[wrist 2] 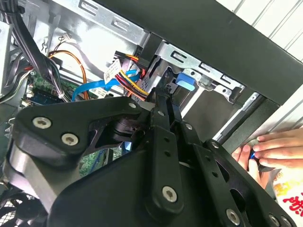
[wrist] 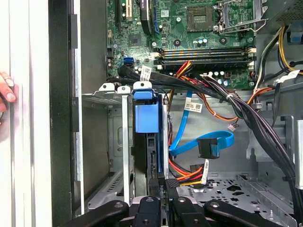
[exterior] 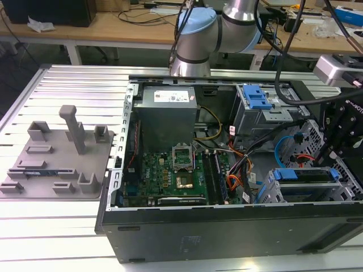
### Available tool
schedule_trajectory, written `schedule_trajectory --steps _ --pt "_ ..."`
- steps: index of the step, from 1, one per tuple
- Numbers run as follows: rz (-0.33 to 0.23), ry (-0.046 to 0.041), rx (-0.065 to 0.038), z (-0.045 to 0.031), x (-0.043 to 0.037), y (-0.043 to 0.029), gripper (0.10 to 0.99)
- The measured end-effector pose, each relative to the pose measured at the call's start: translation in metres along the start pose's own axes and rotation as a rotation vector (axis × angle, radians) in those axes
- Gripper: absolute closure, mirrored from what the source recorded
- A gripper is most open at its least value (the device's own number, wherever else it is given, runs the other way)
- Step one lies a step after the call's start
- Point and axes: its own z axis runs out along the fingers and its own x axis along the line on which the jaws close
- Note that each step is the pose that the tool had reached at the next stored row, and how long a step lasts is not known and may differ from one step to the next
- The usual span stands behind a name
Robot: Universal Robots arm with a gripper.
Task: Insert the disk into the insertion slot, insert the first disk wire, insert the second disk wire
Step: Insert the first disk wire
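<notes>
The disk (wrist: 146, 116) is seated in the insertion slot (wrist: 124, 142), with its blue carrier tab facing outward. My gripper (wrist: 162, 188) is closed, apparently on the dark plug of the first disk wire (wrist: 187, 176) at the disk's connector edge. The plug is small and rigid; grasp its body, not the springy leads. The second disk wire (wrist: 203, 142) hangs loose nearby.

1. Bright, even light is cast from overhead.
2. Glare is thrown off the slatted desk (exterior: 51, 241).
3. The computer case (exterior: 227, 232) interior is softly shadowed.
4. The claw (wrist 2: 163, 101) is left dark.
</notes>
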Motion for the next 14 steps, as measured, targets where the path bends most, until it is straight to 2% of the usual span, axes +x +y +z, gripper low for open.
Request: schedule_trajectory --steps 3,6,7,14 --pt "0.001 -0.0002 0.005 0.0004 0.0001 0.0013 0.922" --pt "0.007 -0.0006 0.021 0.0006 0.0001 0.0029 0.922" --pt "0.011 -0.0007 0.023 0.0006 0.0001 0.0033 0.922" --pt "0.053 -0.0005 0.02 0.0006 -0.0026 0.0054 0.922"
